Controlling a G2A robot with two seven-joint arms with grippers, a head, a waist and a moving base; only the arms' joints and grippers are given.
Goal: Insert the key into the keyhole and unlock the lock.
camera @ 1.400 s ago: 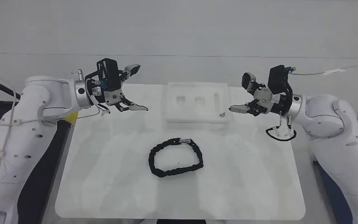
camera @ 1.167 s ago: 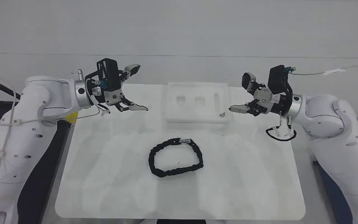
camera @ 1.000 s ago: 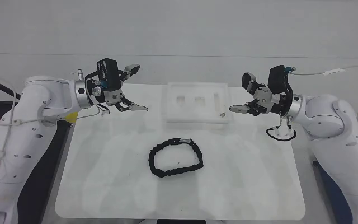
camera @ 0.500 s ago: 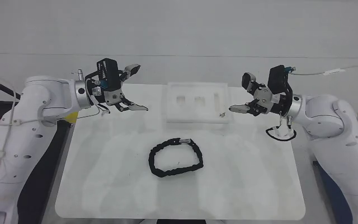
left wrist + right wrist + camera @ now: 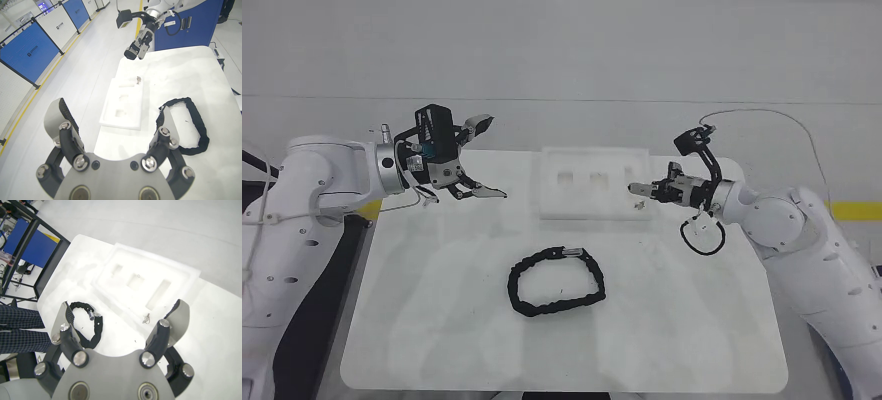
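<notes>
Both grippers off the table, key not yet grasped.
We note the right gripper [image 5: 637, 187] hanging near the key [image 5: 639, 204], fingers apart. The key lies on the foam tray [image 5: 592, 153] border. The left gripper [image 5: 492, 158] is spread wide, well apart from the chain lock [image 5: 555, 282].

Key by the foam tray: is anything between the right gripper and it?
Nothing visible does. The right gripper, open, hangs over the key, which lies at the foam tray's edge, with open space between them.
</notes>
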